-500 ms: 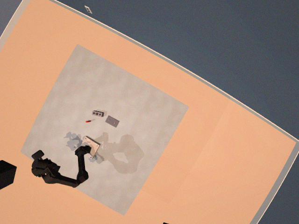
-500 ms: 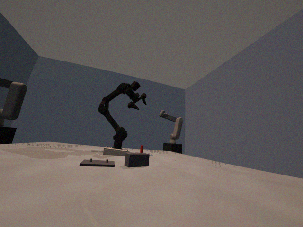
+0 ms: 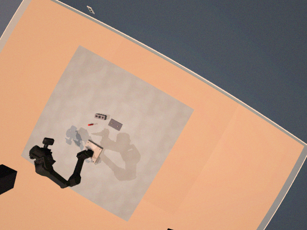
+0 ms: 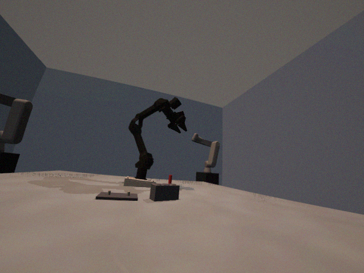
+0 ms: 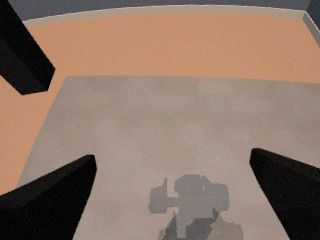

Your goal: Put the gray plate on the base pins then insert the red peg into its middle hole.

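Note:
The gray plate (image 3: 101,116) (image 4: 164,192), a thick block with three holes, rests on the gray mat (image 3: 128,89). The flat base (image 3: 115,124) (image 4: 116,196) with two small pins lies just beside it, apart from it. My gripper (image 3: 34,154) (image 4: 180,129) (image 5: 174,159) is open and empty, high above the mat and well away from all three objects.
The arm stands on a beige mounting plate (image 3: 97,148) (image 4: 137,182) on the mat. A black box (image 3: 5,178) (image 5: 23,50) sits off the mat on the orange floor. Two pale robot arms (image 4: 210,152) (image 4: 14,123) stand farther off.

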Available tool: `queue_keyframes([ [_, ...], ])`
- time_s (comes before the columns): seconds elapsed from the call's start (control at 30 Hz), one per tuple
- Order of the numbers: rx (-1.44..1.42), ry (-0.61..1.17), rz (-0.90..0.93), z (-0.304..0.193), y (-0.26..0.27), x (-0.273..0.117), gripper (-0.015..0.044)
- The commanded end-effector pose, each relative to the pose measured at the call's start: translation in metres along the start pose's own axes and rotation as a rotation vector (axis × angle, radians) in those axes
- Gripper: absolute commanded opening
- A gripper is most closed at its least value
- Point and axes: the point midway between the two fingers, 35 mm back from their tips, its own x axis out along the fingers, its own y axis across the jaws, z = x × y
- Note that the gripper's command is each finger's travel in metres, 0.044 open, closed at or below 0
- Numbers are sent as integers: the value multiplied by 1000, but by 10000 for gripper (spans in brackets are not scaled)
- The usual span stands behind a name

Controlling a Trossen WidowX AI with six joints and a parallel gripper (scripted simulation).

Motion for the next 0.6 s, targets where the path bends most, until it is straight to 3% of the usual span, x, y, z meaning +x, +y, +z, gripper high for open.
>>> queue_keyframes([
  [0.0, 501, 95, -176, -9, -73, 16, 440],
  [0.3, 1047, 144, -400, -43, -158, 20, 440],
  [0.57, 1630, 138, -659, -103, -236, 9, 440],
])
